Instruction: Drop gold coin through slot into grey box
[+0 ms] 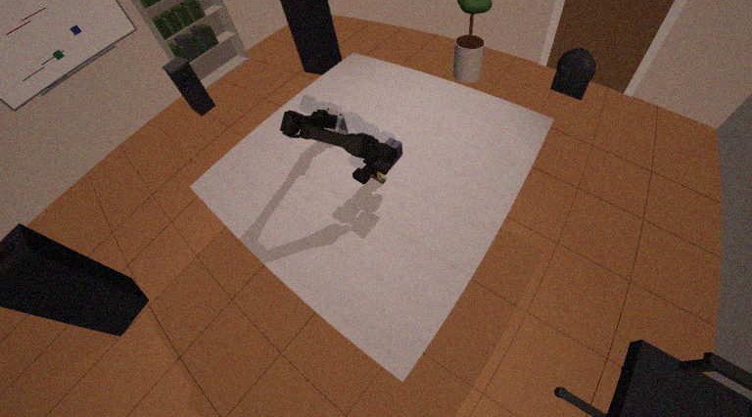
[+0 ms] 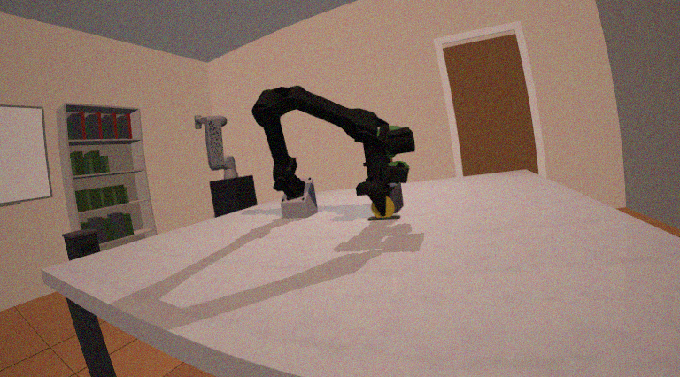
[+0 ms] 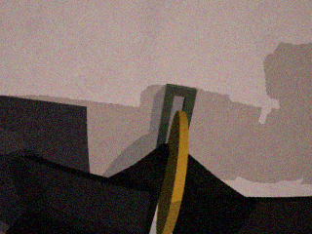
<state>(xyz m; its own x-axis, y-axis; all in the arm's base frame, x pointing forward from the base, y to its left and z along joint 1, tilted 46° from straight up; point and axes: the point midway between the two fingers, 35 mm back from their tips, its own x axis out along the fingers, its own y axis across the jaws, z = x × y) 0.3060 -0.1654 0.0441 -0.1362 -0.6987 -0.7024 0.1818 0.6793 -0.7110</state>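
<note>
The gold coin (image 1: 379, 175) (image 2: 390, 207) (image 3: 181, 161) stands on edge, its lower rim at the dark-green holder (image 2: 383, 219) (image 3: 181, 89). The exterior view shows no clear gap between coin and holder. My gripper (image 2: 383, 213) (image 3: 169, 150) points down over the holder and is shut on the coin, with one dark finger on each face. The fingers hide part of the coin and the near part of the holder. The grey box (image 2: 397, 196) (image 3: 44, 129) stands close by, on the left in the wrist view and behind the gripper in the exterior view. Its slot is not visible.
The arm's grey base block (image 2: 298, 207) stands on the pale table (image 1: 444, 256) (image 2: 476, 277), left of the holder in the exterior view. The arm arches above the table between base and holder. A plant (image 1: 468, 61), shelves and other furniture stand beyond the table.
</note>
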